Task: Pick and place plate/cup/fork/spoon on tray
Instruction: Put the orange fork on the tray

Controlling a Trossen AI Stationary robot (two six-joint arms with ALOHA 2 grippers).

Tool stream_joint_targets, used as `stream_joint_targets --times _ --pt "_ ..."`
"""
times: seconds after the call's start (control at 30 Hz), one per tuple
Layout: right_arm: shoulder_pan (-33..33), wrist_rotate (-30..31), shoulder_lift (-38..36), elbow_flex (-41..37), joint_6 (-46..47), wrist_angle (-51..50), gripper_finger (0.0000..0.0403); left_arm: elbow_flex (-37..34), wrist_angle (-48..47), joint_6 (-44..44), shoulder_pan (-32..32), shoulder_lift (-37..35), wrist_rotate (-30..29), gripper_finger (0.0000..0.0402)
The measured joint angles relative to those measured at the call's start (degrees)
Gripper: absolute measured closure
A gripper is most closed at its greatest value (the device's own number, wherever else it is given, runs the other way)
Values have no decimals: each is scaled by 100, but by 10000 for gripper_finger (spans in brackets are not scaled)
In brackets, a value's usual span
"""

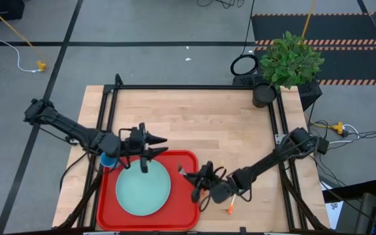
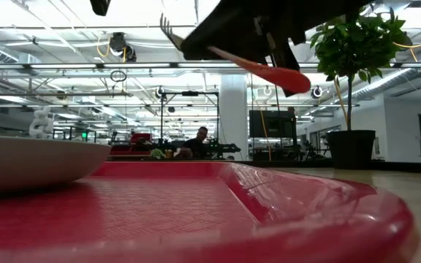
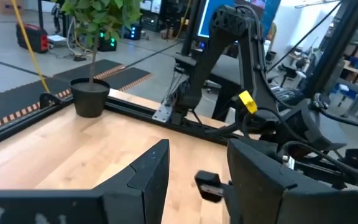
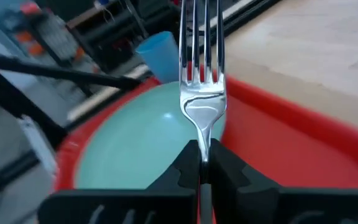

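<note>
The red tray (image 1: 187,196) lies at the table's near edge with the teal plate (image 1: 142,189) on it. The blue cup (image 1: 108,160) stands at the tray's far left corner, half under my left arm; whether it is inside the rim I cannot tell. My left gripper (image 1: 160,146) hovers open over the tray's far edge with nothing between its fingers (image 3: 148,177). My right gripper (image 1: 196,177), over the tray's right edge, is shut on the fork (image 4: 201,74). The fork's orange handle (image 1: 230,207) shows above the table to the right of the tray. My right gripper pinches the fork's metal neck (image 4: 202,138), just behind the tines, between its two fingers. The fingers lie along the fork, so the tines (image 2: 168,29) stick out ahead toward the plate and the orange handle (image 2: 269,73) runs back under the gripper. The fork is lifted clear above the tray.
A potted plant (image 1: 286,65) stands at the table's far right corner. A black frame (image 1: 188,87) runs along the table's far and side edges. Bare wood (image 1: 207,124) lies beyond the tray.
</note>
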Motion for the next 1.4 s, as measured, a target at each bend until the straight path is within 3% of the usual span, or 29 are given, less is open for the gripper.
stream_joint_targets --times 0.23,0.47,0.77,1.0,1.17,1.4 --pt "206 122 816 1095 -29 197 400 0 -8 26 -147 -8 -5 238" --pt "285 445 1497 2159 255 -522 400 0 -17 192 -395 -15 -9 238" --pt "676 1749 1734 2326 955 -476 399 0 -97 325 -814 -220 -5 238" --pt "889 2160 1731 2328 742 37 399 0 -369 253 -1092 -431 -8 238" --pt "678 2126 1725 2330 502 97 399 0 -369 247 -1246 -435 -13 238" --pt "194 1346 1726 2330 552 -462 399 0 -443 247 -1286 -435 -57 238"
